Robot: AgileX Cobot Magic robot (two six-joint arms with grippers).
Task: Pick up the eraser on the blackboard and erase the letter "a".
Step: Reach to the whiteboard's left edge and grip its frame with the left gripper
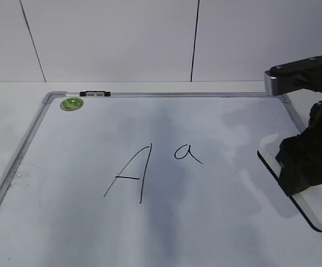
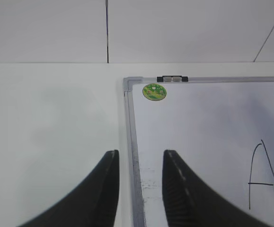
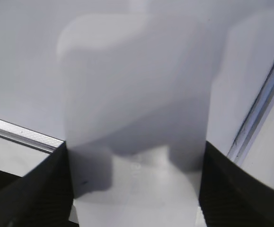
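The white eraser point(image 1: 318, 209) is in the air above the right part of the blackboard point(image 1: 83, 228), a white dry-erase board with a silver frame. My right gripper point(image 1: 301, 171) holds the eraser with a black finger against each long side. In the right wrist view the eraser point(image 3: 137, 113) fills the gap between the fingers point(image 3: 134, 194). The small letter "a" point(image 1: 187, 153) is at the board's middle, left of the eraser and apart from it. My left gripper point(image 2: 140, 163) is open and empty above the board's left frame point(image 2: 132, 142). It is out of the exterior view.
A large capital "A" point(image 1: 130, 175) is left of the small "a"; it also shows in the left wrist view point(image 2: 269, 177). A round green magnet point(image 1: 72, 104) sits in the board's far left corner, near a black clip point(image 1: 95, 94) on the top frame. A white wall stands behind.
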